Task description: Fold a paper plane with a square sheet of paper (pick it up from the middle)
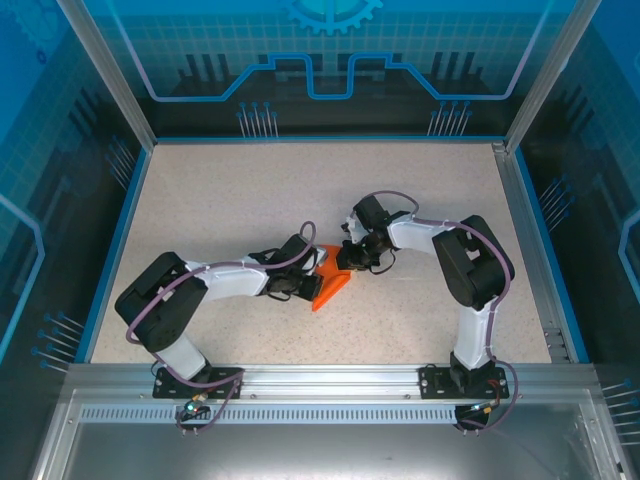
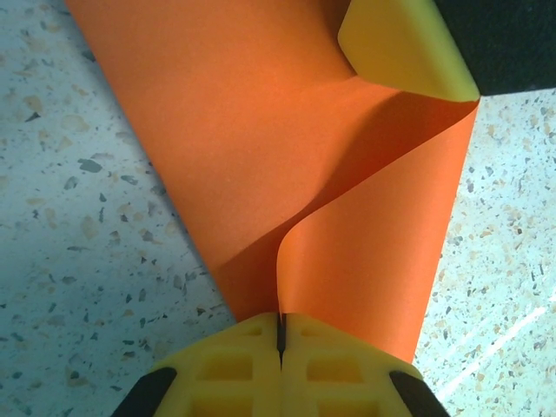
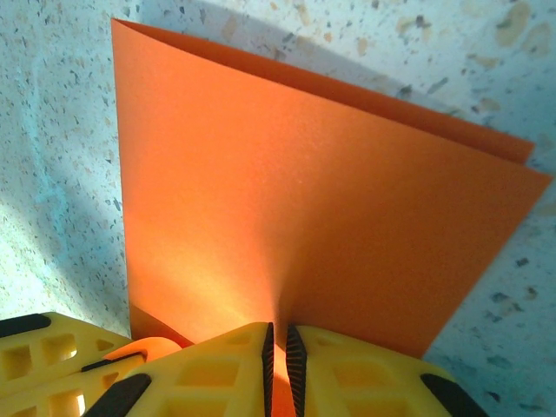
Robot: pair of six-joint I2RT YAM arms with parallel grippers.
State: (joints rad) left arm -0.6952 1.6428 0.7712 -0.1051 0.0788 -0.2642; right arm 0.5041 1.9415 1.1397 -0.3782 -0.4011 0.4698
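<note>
The square sheet of paper [image 1: 331, 287] is bright orange and lies folded over on the speckled table, between the two arms. My left gripper [image 1: 315, 272] is shut on it. In the left wrist view the yellow jaws [image 2: 281, 320] pinch one curled edge of the sheet [image 2: 252, 148], which bends in an S-curve. My right gripper [image 1: 348, 262], partly open, meets the sheet from the other side. In the right wrist view its jaws [image 3: 278, 337] are at the near edge of the doubled sheet [image 3: 304, 208]. A right fingertip [image 2: 404, 48] touches the paper's edge. The paper plane is not finished yet.
The speckled table [image 1: 300, 190] is bounded by blue walls [image 1: 320, 80] at the back and sides and a metal rail [image 1: 330, 380] along the near edge. The left gripper's yellow fingers [image 3: 52, 352] sit close beside the right jaws.
</note>
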